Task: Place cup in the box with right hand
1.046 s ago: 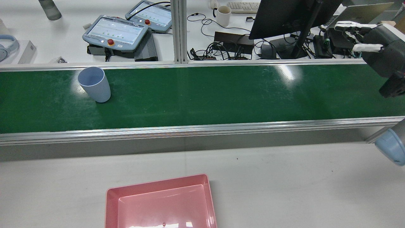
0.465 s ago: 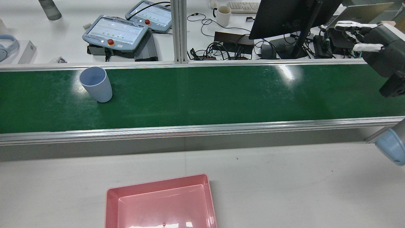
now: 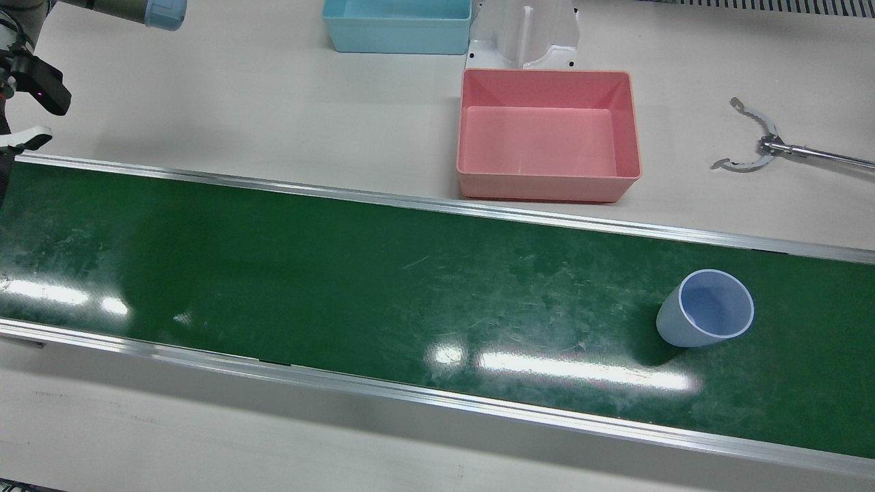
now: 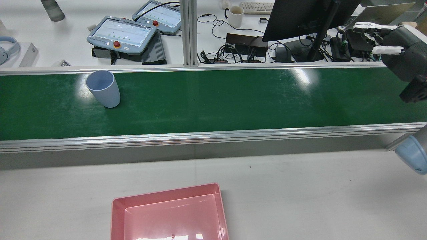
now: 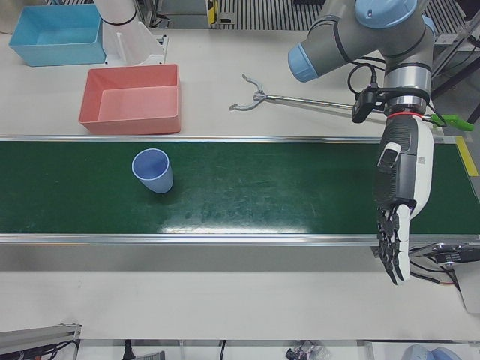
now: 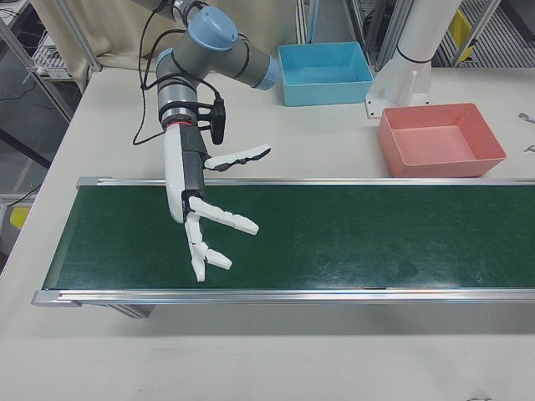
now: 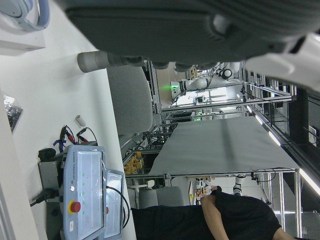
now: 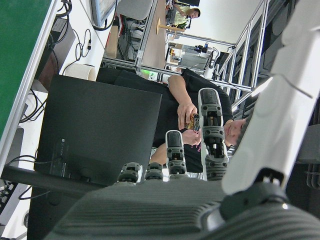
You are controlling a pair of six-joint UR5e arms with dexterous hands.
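Note:
A pale blue cup stands upright and alone on the green conveyor belt. The pink box sits on the white table beside the belt, with nothing in it. My right hand hovers open over the belt's far end, fingers spread, a long way from the cup. My left hand hangs open at the other end of the belt, fingers straight and nearly level, holding nothing.
A blue box and a white pedestal stand behind the pink box. A metal grabber tool lies on the table. Beyond the belt are teach pendants, a monitor and cables.
The cup has drifted slightly to the right along the belt in the rear view. Neither hand has moved.

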